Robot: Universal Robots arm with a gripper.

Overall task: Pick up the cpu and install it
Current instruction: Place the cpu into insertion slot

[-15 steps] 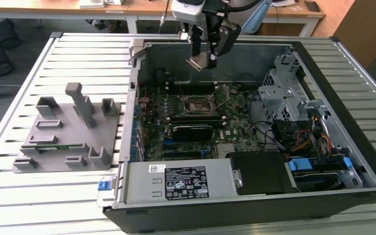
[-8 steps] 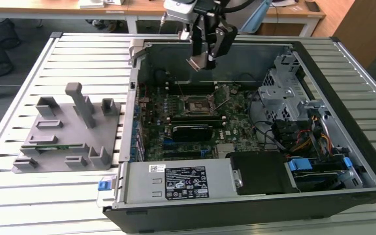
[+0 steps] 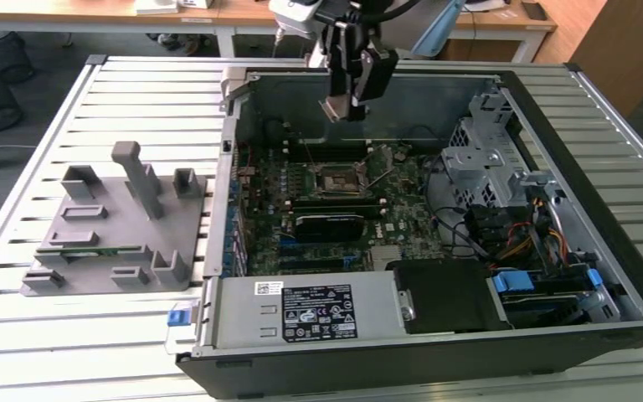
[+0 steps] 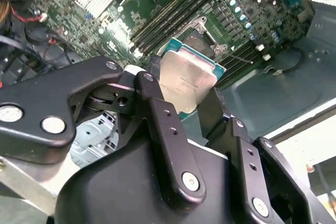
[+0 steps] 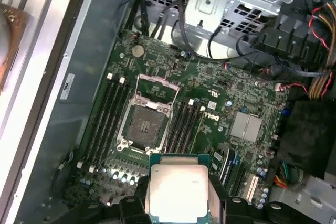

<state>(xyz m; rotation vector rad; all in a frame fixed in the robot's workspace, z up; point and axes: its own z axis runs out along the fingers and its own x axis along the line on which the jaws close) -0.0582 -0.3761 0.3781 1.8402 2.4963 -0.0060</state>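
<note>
My gripper (image 3: 347, 107) hangs above the rear of the open computer case (image 3: 589, 209), shut on the cpu (image 3: 337, 106). The cpu (image 4: 187, 80) is a flat silver square with a thin green edge, pinched by its sides between two black fingers (image 4: 156, 100). In the first wrist view the cpu (image 5: 177, 190) sits over the motherboard (image 5: 210, 77), a short way off from the socket (image 5: 146, 124). The socket (image 3: 338, 177) lies open with its metal frame raised, well below the gripper. The second wrist view shows the socket (image 4: 202, 38) just beyond the chip.
A grey holder block (image 3: 120, 226) with a green memory stick (image 3: 87, 249) stands on the slatted table at the exterior view's left. Inside the case are a drive cage (image 3: 484, 151), cables (image 3: 522, 226), a power supply (image 3: 299, 310) and memory slots (image 5: 107, 116).
</note>
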